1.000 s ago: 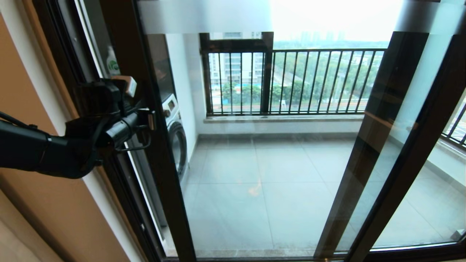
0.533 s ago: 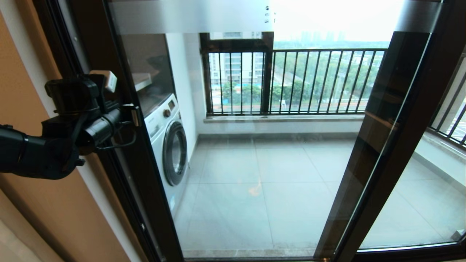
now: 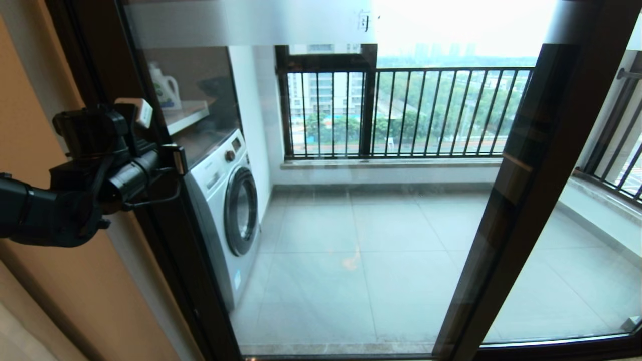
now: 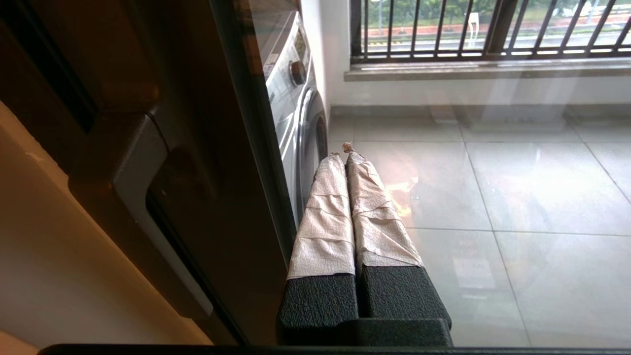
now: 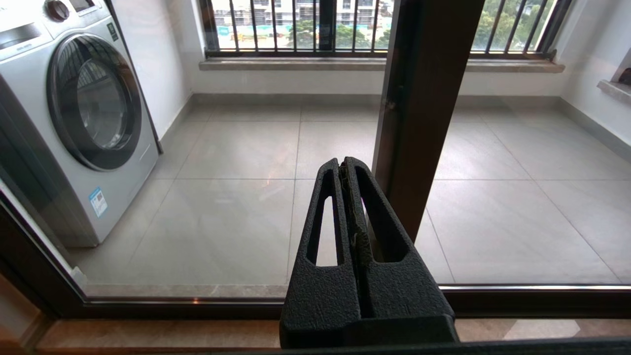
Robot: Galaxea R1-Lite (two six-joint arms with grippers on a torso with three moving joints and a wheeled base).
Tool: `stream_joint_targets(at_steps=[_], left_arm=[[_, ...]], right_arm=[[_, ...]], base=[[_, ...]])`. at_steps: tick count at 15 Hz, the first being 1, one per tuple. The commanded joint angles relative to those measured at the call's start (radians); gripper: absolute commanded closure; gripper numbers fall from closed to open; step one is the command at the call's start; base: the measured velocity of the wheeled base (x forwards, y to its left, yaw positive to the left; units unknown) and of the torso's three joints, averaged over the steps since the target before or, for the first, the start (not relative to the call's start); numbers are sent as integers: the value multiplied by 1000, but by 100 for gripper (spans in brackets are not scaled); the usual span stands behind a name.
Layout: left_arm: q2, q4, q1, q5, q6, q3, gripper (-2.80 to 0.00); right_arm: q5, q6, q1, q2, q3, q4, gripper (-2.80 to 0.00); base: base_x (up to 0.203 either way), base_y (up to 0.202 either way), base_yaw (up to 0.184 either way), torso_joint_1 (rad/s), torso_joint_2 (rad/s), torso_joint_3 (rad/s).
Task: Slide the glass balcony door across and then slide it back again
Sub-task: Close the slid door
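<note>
Head view: one glass balcony door (image 3: pixel 351 200) against left jamb, apparently closed; return slide judged nearly or fully complete. One left pincer (image 3: pixel 178 158) at door's left stile. One washing machine (image 3: pixel 225 210) beyond.
Left wrist view: left pincer (image 4: pixel 345 150) pressed together, pinching nothing.
Right wrist view: right pincer (image 5: pixel 343 165) pressed together, idle.

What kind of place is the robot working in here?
Probably a flat high up, at the doorway to an enclosed laundry balcony: a glass balcony door, a washing machine behind it, and railings overlooking streets far below.
</note>
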Motion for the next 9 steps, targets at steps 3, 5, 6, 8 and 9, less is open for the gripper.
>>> stream_joint_targets(at_steps=[3,5,6,8,9], left_arm=[[4,-4,24,-1,0,3,0],[1,-4,44,-24,-1,9,0],[-2,-4,56,-33,-1,17,0],[-1,-4,81,-42,-1,24,0],[-1,-4,95,-53,-1,25,0]], right_arm=[[1,-1,0,0,12,0,0],[1,-1,0,0,12,0,0],[1,-1,0,0,12,-1,0],[1,-1,0,0,12,-1,0],[1,-1,0,0,12,0,0]], base=[[0,0,0,0,0,0],[0,0,0,0,0,0],[0,0,0,0,0,0],[0,0,0,0,0,0],[0,0,0,0,0,0]])
